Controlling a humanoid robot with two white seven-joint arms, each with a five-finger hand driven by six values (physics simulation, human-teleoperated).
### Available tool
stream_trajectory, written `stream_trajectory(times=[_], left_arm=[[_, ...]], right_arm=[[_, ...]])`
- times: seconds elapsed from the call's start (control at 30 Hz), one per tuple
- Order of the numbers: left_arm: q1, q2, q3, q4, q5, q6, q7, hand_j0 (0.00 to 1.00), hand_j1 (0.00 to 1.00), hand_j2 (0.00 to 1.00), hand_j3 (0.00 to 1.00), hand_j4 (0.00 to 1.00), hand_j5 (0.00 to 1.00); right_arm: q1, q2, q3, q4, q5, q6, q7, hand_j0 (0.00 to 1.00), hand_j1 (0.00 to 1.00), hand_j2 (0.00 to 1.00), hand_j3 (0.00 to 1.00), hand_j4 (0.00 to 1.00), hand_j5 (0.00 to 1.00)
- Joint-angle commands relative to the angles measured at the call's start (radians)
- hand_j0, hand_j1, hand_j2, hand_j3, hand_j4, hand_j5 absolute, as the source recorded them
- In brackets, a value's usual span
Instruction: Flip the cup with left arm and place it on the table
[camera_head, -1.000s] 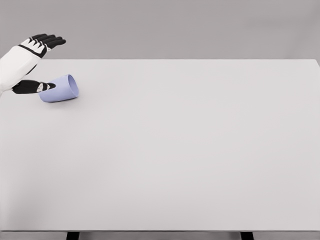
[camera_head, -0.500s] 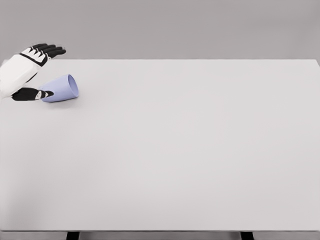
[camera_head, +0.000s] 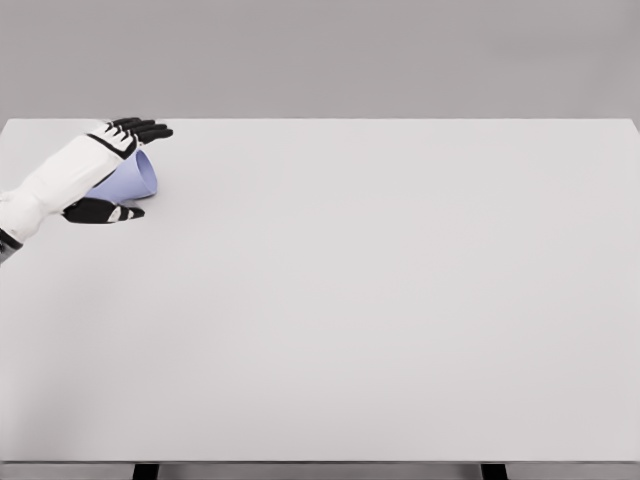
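A pale lilac cup (camera_head: 131, 180) lies on its side at the far left of the white table (camera_head: 380, 290), its mouth facing right. My left hand (camera_head: 126, 168) straddles it: the black fingers (camera_head: 142, 129) reach over its far side and the thumb (camera_head: 104, 212) lies along the table on its near side. The fingers are straight and spread, so the hand is open around the cup, and I cannot tell whether it touches it. The white forearm hides the cup's base. The right arm does not show.
The table's left edge runs just beside the cup and arm. Two dark table legs (camera_head: 146, 471) show below the front edge.
My left hand has dropped and slid right and toward me, from hovering behind the cup to straddling it. The cup has stayed in place.
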Motion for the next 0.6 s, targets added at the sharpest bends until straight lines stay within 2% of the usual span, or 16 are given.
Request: stream_trajectory(times=[0.0, 0.13, 0.33, 0.57], left_arm=[[0.0, 0.02, -0.068, -0.008, 0.097, 0.001, -0.002, 1.0, 1.0, 1.0, 1.0, 1.0, 1.0], [-0.003, 0.018, -0.069, -0.008, 0.163, 0.122, -0.005, 1.0, 1.0, 1.0, 1.0, 1.0, 1.0], [-0.028, 0.015, -0.069, -0.01, 0.167, 0.381, -0.012, 1.0, 1.0, 1.0, 1.0, 1.0, 1.0], [-0.061, 0.006, -0.085, 0.001, 0.185, 0.536, -0.029, 1.0, 1.0, 1.0, 1.0, 1.0, 1.0]], right_arm=[[0.0, 0.0, 0.0, 0.0, 0.0, 0.0, 0.0, 1.0, 1.0, 1.0, 1.0, 1.0, 1.0], [0.0, 0.0, 0.0, 0.0, 0.0, 0.0, 0.0, 1.0, 1.0, 1.0, 1.0, 1.0, 1.0], [0.0, 0.0, 0.0, 0.0, 0.0, 0.0, 0.0, 1.0, 1.0, 1.0, 1.0, 1.0, 1.0], [0.0, 0.0, 0.0, 0.0, 0.0, 0.0, 0.0, 1.0, 1.0, 1.0, 1.0, 1.0, 1.0]])
